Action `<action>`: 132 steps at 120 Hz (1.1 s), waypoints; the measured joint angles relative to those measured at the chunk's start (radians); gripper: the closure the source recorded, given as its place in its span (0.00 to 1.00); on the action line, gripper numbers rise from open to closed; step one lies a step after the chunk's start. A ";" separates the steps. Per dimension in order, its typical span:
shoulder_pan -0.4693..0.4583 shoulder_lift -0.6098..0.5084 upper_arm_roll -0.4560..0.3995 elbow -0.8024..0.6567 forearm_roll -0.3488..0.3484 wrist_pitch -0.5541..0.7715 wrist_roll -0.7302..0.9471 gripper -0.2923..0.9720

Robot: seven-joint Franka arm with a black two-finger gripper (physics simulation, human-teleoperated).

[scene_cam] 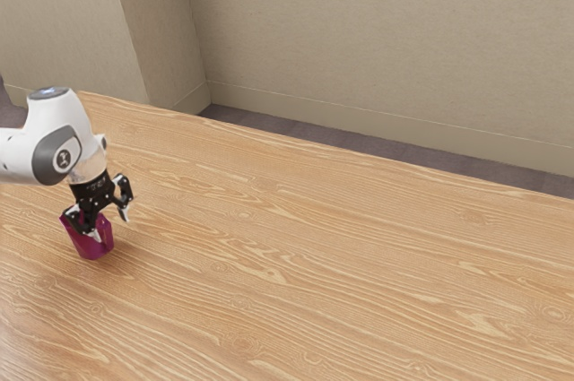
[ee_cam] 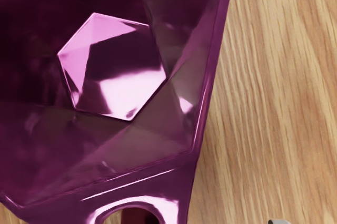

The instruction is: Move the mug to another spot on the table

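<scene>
Gripper [scene_cam: 101,222] sits at the magenta mug's [scene_cam: 90,245] rim.

Exterior view: arm [scene_cam: 45,143] cut off by the exterior view's left edge, only its last links seen. Tool [scene_cam: 106,221] covers part of the mug [scene_cam: 90,242] rim; contact there too small to tell. Table [scene_cam: 359,264]: only the far edge seen, the other edges run out of frame.

Wrist view: mug [ee_cam: 110,71] cropped on three sides, handle opening [ee_cam: 129,216] half cut off. Small grey scrap [ee_cam: 276,221] at a frame corner, unidentifiable.
</scene>
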 joint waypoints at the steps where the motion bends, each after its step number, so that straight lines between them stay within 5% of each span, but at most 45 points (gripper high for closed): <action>1: 0.000 0.001 0.000 0.000 0.002 0.000 -0.002 0.40; 132: -0.009 -0.025 0.009 -0.014 0.127 -0.042 -0.169 0.74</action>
